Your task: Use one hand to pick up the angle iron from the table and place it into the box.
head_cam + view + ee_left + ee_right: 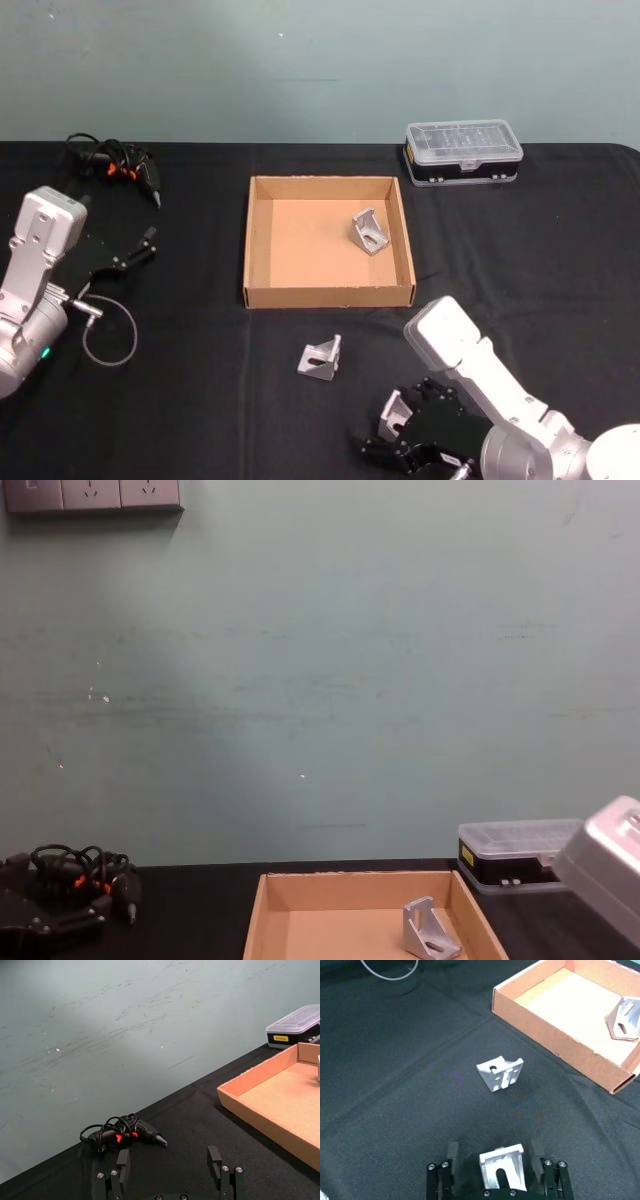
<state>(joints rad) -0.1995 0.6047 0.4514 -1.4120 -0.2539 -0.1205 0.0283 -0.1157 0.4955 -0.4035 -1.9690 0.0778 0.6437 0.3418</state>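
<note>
We see our right gripper (494,1149) spread wide around a silver, slotted angle iron (502,1172) lying on the black table (395,1085) near the box (545,1035), while our left gripper (169,1153) hangs open.

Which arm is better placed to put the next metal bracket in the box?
Right. The right claw straddles an angle iron in front of the box; the left claw hangs open far to the left.
</note>
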